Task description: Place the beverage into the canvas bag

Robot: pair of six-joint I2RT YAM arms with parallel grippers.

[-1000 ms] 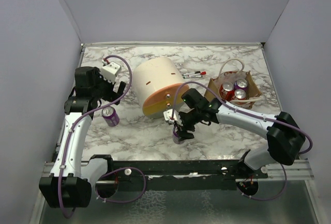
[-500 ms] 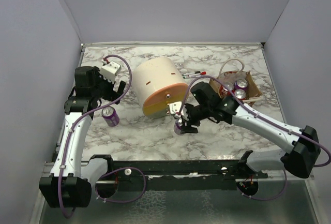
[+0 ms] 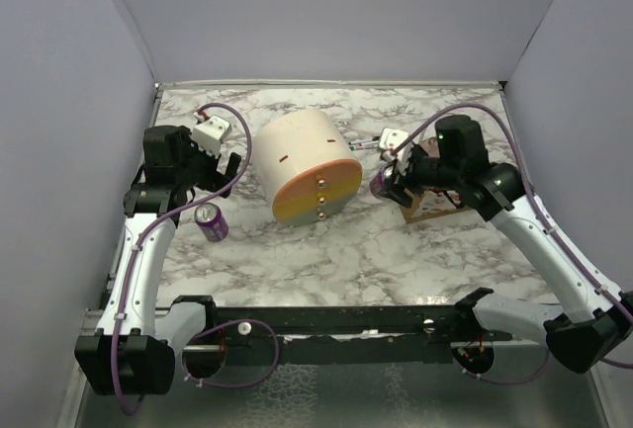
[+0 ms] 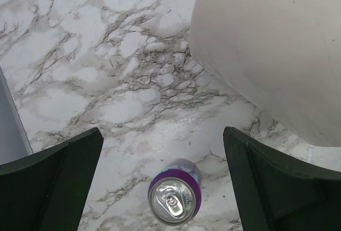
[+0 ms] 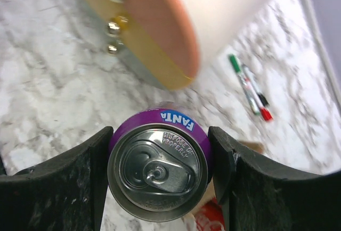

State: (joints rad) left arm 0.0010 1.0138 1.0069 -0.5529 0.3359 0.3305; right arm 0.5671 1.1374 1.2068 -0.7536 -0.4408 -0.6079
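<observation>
The purple Fanta can [image 5: 159,172] is the beverage I am carrying. It sits upright between the two fingers of my right claw [image 5: 160,180], which is clenched on its sides. In the top view this can [image 3: 379,183] hangs in the air, off the desk [image 3: 297,260], just beside the near-left edge of the canvas bag [image 3: 435,214]. My own arm hides most of the bag there. In my wrist view only a tan edge [image 5: 250,146] and a bit of a red can [image 5: 210,223] show below and right of my load, so I judge the bag already has cans inside. The step in hand is the transport. For the next move the can must go a little further right, over a free place in the opening, then go down upright, and only then should the fingers let go. The cream-and-orange cylinder [image 3: 307,166] lies close on my left and the markers [image 5: 248,87] lie behind. My left claw [image 4: 162,161] is released and hovers over a second purple can [image 4: 174,198] standing on the desk.
</observation>
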